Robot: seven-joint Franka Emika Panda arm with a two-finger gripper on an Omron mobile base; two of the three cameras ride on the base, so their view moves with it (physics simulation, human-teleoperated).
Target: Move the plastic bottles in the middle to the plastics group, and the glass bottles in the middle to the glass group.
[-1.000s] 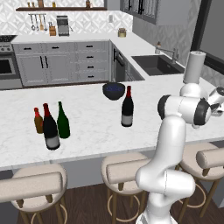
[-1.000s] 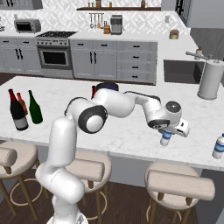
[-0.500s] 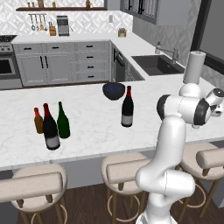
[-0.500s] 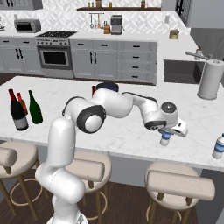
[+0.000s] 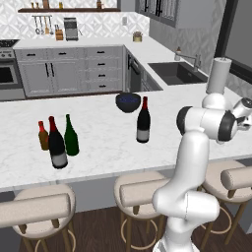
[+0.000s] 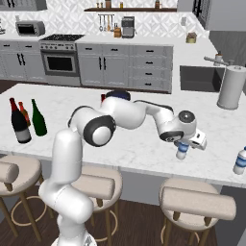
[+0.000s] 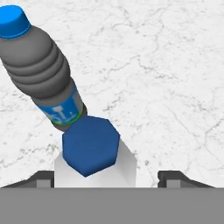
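Standing spread over the small clear bottle (image 7: 94,164), the gripper (image 7: 109,177) has its fingertips (image 7: 173,178) wide on either side, with bare table (image 7: 166,87) showing between the right tip and the bottle wall (released, not clamped). The right base view shows the same bottle (image 6: 181,152) upright on the table (image 6: 134,149) directly under the gripper (image 6: 188,144). The blue-tinted bottle (image 7: 41,72) stands just beyond the gripper, close to the clear one; whether they touch I cannot tell. Well away from the gripper, one wine bottle (image 5: 143,120) stands alone near a dark bowl (image 5: 128,102). Farther off, a second wine bottle (image 5: 57,145) stands beside the amber bottle (image 5: 43,136) and green bottle (image 5: 71,136).
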